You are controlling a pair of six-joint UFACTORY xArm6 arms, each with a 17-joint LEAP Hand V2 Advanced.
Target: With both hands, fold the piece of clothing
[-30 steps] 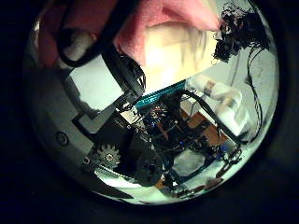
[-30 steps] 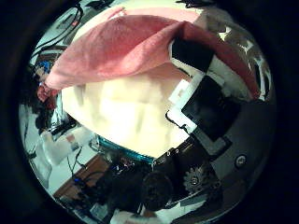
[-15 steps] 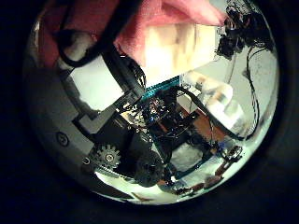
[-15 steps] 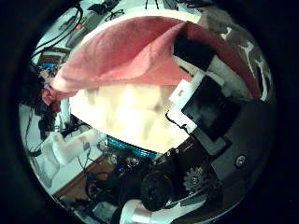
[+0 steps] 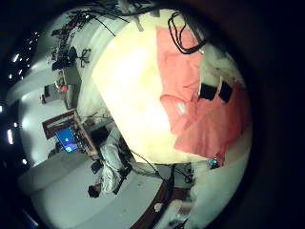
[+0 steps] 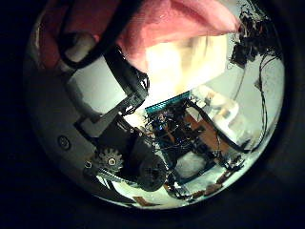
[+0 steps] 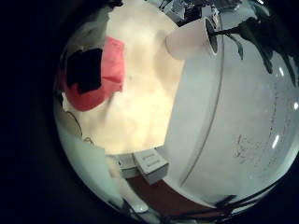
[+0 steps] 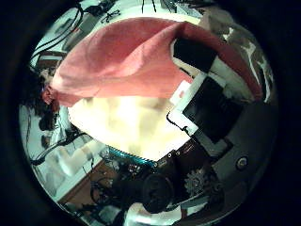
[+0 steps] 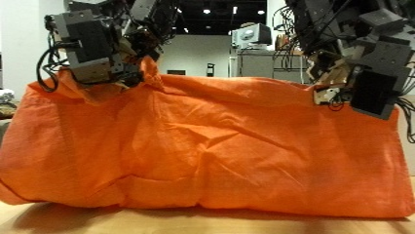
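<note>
A large orange piece of clothing [image 9: 195, 136] hangs spread wide in the outside view, its lower edge just above the wooden table [image 9: 78, 220]. My left hand [image 9: 110, 49] is shut on one top corner and my right hand [image 9: 357, 70] on the other. In the left thumb side palm view the cloth [image 6: 162, 24] bunches against curled black fingers [image 6: 124, 76]. In the right thumb side palm view the cloth [image 8: 122, 56] drapes from the fingers [image 8: 202, 61] over the pale tabletop [image 8: 132, 118]. The little finger side views show the cloth [image 5: 205, 105] [image 7: 107, 70] hanging over the table.
The pale tabletop [image 5: 133, 86] stretches beyond the cloth. A white wall panel [image 7: 210, 112] runs beside the table [image 7: 140, 103]. Equipment and a monitor [image 9: 253, 37] stand behind the arms.
Both thumb side pictures have shifted a little. In the right thumb side view the cloth now spreads further across the tabletop. Both hands keep their hold.
</note>
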